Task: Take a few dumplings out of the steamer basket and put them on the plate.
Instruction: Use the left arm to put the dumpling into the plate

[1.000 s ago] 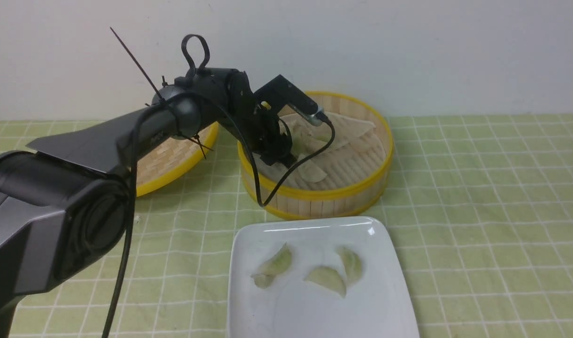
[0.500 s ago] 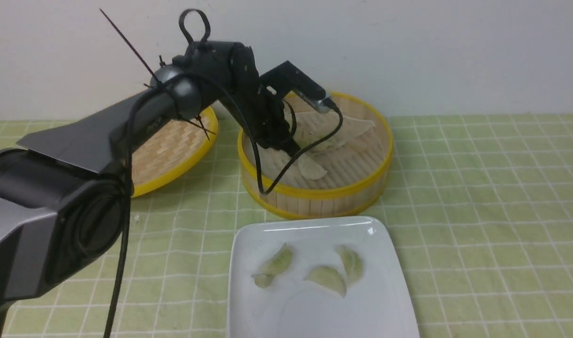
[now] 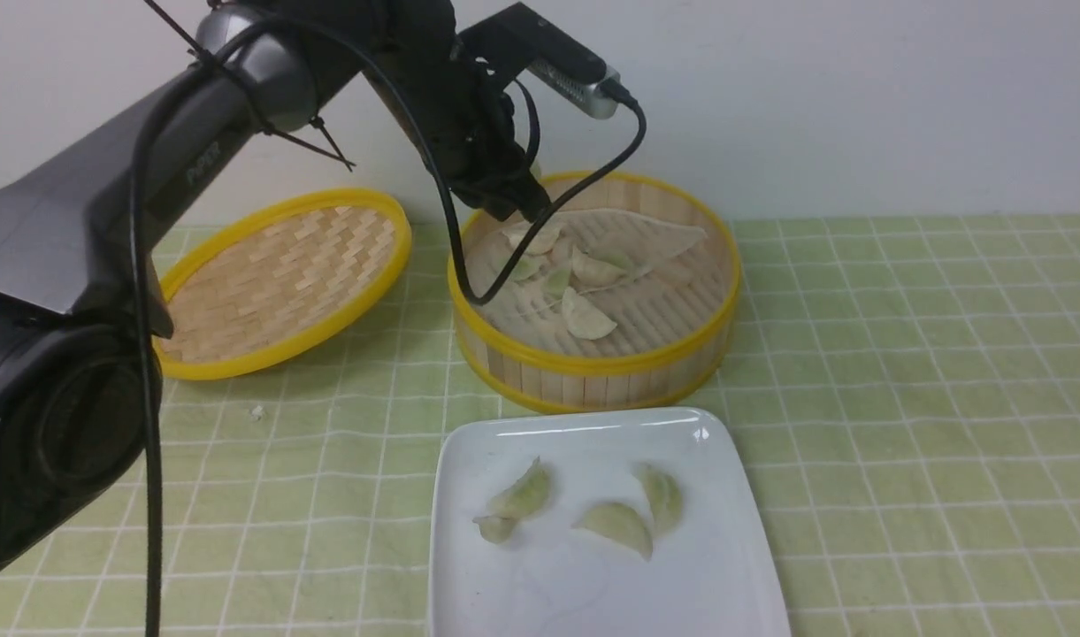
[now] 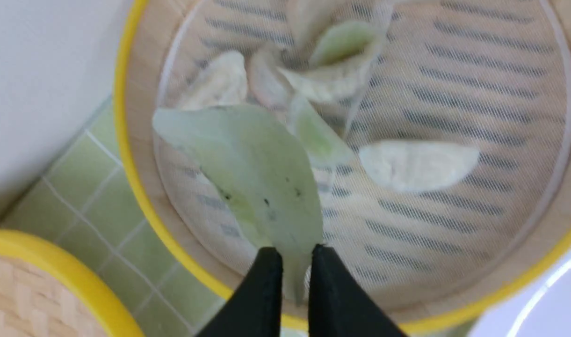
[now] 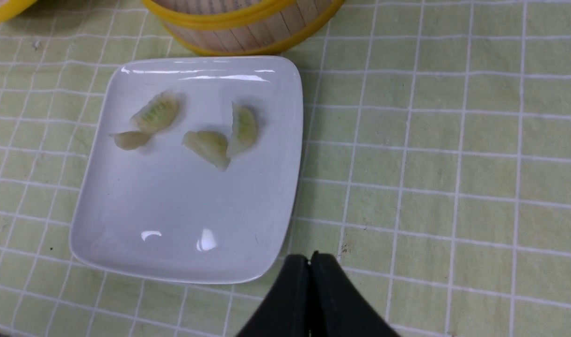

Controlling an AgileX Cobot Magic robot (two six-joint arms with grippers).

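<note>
My left gripper (image 3: 528,211) hangs above the far left part of the steamer basket (image 3: 593,376). It is shut on the tip of a pale green dumpling (image 4: 257,173), which dangles over the basket's liner; the gripper also shows in the left wrist view (image 4: 294,264). Several more dumplings (image 3: 585,318) lie inside the basket. The white plate (image 3: 725,566) sits in front of the basket and holds three dumplings (image 3: 617,524) and a small piece (image 3: 495,528). My right gripper (image 5: 309,262) is shut and empty above the cloth beside the plate's near corner (image 5: 173,220); it is not in the front view.
The shallow woven yellow-rimmed lid (image 3: 283,274) leans to the left of the basket. A green checked cloth (image 3: 902,398) covers the table. A white wall stands close behind the basket. My left arm's cable loops over the basket's left rim.
My left arm has risen, lifting its gripper out of the basket with a dumpling in it. The plate and its dumplings have not moved.
</note>
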